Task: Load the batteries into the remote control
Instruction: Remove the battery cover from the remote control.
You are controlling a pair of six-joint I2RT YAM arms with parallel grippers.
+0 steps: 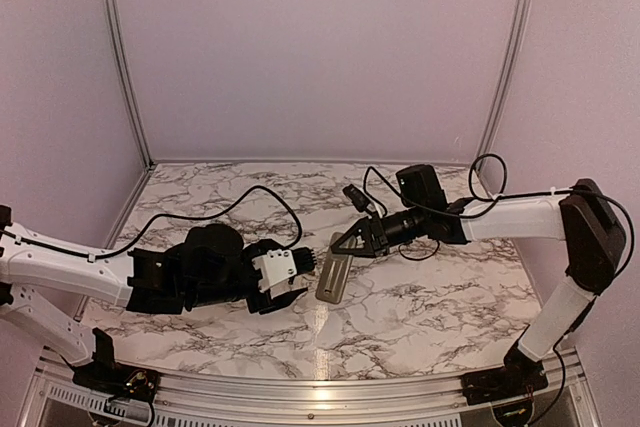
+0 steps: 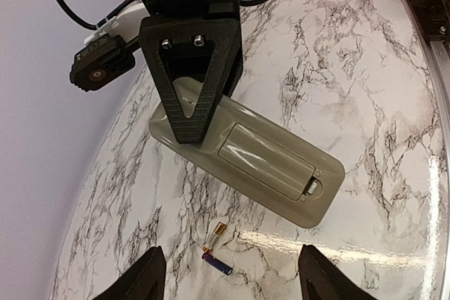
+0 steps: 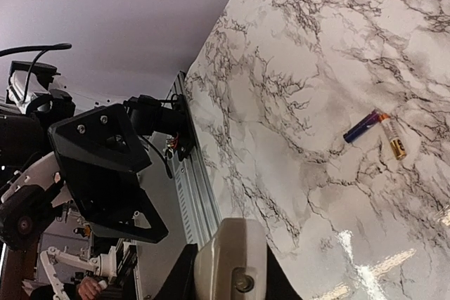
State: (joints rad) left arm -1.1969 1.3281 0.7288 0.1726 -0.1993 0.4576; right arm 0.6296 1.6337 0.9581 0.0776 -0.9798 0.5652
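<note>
The remote control (image 2: 271, 166) hangs grey-tan back up, its battery lid in place, slanting down toward the marble table (image 2: 365, 68). My right gripper (image 1: 345, 244) is shut on the remote's far end (image 3: 235, 258); one of its black fingers (image 2: 193, 68) lies across the back. Two batteries, one gold (image 2: 216, 235) and one blue (image 2: 217, 263), lie touching in a V on the marble, also in the right wrist view (image 3: 363, 126). My left gripper (image 2: 228, 282) hovers open well above the table with nothing between its fingertips (image 2: 144, 280). In the top view the left gripper (image 1: 308, 265) faces the remote (image 1: 333, 279).
A black cable (image 1: 250, 197) loops over the table behind the left arm. An aluminium rail (image 1: 300, 387) runs along the near edge. Lilac walls close in the back and both sides.
</note>
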